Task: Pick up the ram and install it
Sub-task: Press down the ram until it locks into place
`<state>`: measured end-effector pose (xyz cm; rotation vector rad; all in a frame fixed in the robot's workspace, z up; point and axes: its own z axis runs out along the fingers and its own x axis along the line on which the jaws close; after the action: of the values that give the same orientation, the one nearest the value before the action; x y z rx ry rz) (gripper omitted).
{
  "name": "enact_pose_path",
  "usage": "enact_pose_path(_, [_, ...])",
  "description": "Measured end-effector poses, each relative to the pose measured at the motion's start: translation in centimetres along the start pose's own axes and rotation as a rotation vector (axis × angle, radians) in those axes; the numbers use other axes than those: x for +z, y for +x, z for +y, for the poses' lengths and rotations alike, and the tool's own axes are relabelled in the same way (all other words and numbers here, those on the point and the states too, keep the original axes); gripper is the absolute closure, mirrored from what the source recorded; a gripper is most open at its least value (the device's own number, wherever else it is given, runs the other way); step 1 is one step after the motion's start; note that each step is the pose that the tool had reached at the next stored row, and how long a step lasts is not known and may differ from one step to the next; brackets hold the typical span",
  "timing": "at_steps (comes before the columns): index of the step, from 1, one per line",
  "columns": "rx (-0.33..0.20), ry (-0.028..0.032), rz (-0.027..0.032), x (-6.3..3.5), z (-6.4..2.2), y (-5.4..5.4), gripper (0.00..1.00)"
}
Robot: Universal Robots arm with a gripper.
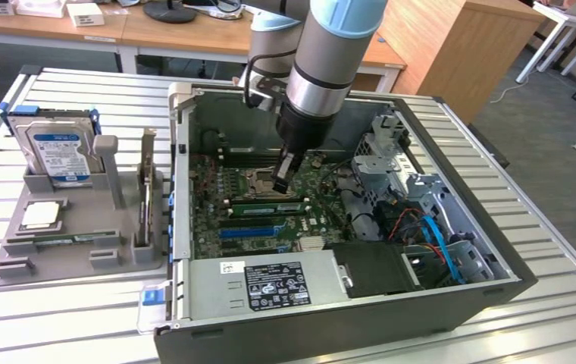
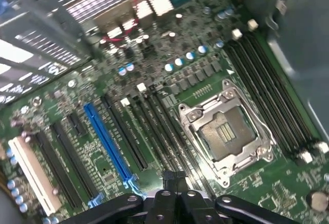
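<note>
Pincer (image 1: 283, 182) pressed together, pinching nothing that you can make out; it hangs inside the open black metal computer case (image 1: 470, 292), tip low over the green motherboard (image 1: 318, 189).

Ram, a long thin green circuit-board stick (image 1: 267, 200), lies in a slot at 6 o'clock of the square silver processor socket (image 1: 258, 180), exterior view; the pincer tip is just beside its 3 o'clock end. Whether they touch: cannot tell.

Judgement: seating step. Press straight down and keep the closed tips centred on the stick's top edge. Check that both end latches close, and avoid the socket
</note>
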<state>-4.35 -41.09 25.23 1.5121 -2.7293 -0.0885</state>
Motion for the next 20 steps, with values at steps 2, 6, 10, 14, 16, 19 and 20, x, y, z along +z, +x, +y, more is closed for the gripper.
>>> enact_pose_path(2, [0.036,0.0004,-0.0021,0.01,0.00,0.00,0.90])
enact_pose_path(6, [0.109,0.0010,-0.0064,0.03,0.00,0.00,0.90])
enact_pose_path(10, [0.182,0.0018,-0.0108,0.06,0.00,0.00,0.90])
enact_pose_path(14, [0.254,0.0025,-0.0150,0.08,0.00,0.00,0.90])
enact_pose_path(16, [0.291,0.0029,-0.0173,0.10,0.00,0.00,0.90])
enact_pose_path(19, [0.345,0.0034,-0.0204,0.11,-0.01,0.00,0.90])
enact_pose_path(20, [0.363,0.0036,-0.0215,0.12,-0.01,0.00,0.90])
